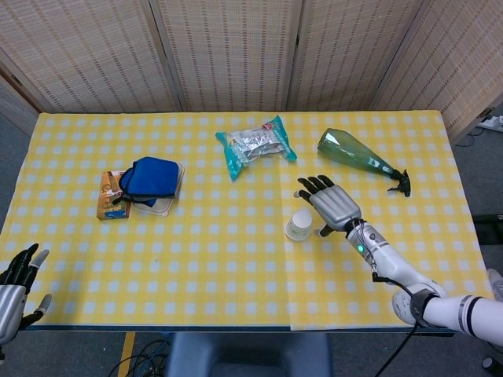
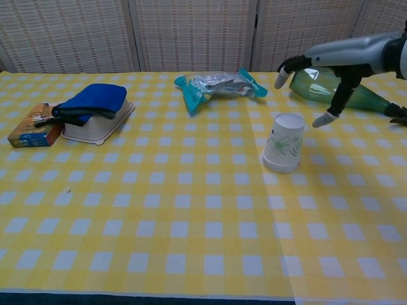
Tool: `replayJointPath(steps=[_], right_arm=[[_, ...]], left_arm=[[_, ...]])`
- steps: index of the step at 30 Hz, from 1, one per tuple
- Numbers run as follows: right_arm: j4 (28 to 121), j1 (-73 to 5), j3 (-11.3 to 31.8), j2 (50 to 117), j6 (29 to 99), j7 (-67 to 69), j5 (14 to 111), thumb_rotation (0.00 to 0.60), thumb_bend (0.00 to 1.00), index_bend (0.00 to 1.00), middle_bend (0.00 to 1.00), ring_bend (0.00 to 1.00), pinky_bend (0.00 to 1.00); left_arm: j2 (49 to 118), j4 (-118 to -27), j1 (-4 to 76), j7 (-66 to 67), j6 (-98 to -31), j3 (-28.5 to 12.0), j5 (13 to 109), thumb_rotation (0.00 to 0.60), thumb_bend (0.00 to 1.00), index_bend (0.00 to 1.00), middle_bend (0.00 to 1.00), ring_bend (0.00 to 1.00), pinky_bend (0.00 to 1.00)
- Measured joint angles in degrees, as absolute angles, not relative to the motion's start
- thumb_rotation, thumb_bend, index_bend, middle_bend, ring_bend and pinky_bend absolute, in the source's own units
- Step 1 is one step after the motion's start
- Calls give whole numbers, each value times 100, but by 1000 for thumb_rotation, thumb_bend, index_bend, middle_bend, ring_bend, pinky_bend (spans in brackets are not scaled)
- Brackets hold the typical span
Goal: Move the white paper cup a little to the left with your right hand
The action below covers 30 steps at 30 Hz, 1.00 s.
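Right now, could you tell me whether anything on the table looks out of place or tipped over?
Two things: the green bottle lies on its side at the far right, and the paper cup stands upside down, rim on the cloth. Nothing looks spilled.

matt paper cup [image 2: 283, 142], glossy green plastic spray bottle [image 1: 353, 152], crinkly foil packet [image 1: 256, 144].

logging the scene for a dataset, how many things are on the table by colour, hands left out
white: 2, the upside-down paper cup and the tray
blue: 1, the cloth on the tray
green: 1, the plastic spray bottle lying on its side
teal: 1, the snack packet
orange: 1, the small box
total: 6
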<state>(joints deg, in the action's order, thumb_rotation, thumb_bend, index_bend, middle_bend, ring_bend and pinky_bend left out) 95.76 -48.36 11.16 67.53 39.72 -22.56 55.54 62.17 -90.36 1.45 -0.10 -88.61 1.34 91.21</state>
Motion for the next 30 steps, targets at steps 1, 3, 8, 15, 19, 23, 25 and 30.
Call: replayJointPath(steps=[1, 3, 8, 15, 19, 23, 25, 30], right_arm=[[9548, -4883, 1098, 6786, 3959, -2290, 5496, 600, 165, 178, 0, 0, 0], [9489, -4984, 1058, 6857, 3939, -2349, 5374, 600, 164, 178, 0, 0, 0], [9391, -5184, 938, 7008, 3933, -2458, 5142, 600, 165, 178, 0, 0, 0], [9366, -5311, 775, 7078, 3996, -2520, 4989, 600, 165, 223, 0, 0, 0], [9323, -5365, 715, 7135, 4034, -2525, 4952, 600, 164, 266, 0, 0, 0], [9215, -5427, 673, 7203, 4018, -2509, 4887, 600, 165, 287, 3, 0, 0], [9159, -5463, 661, 7238, 4007, -2497, 4850, 600, 165, 295, 3, 0, 0], [9046, -5558, 643, 7306, 3978, -2446, 4793, 600, 165, 304, 6, 0, 0]], left_arm=[[6217, -9037, 144, -9, -8863, 136, 9125, 600, 381, 0, 0, 44, 291], [6217, -9040, 142, -8, -8866, 140, 9137, 600, 382, 0, 0, 44, 291], [6212, -9036, 136, -19, -8871, 137, 9128, 600, 381, 0, 0, 44, 291], [6198, -9026, 121, -58, -8905, 138, 9148, 600, 381, 0, 0, 44, 291], [6200, -9028, 116, -54, -8913, 139, 9152, 600, 381, 0, 0, 45, 291], [6206, -9021, 118, -45, -8901, 131, 9137, 600, 381, 0, 0, 44, 291], [6210, -9018, 121, -42, -8893, 130, 9133, 600, 381, 0, 0, 44, 291], [6223, -9003, 140, -29, -8843, 124, 9106, 600, 382, 0, 0, 45, 291]])
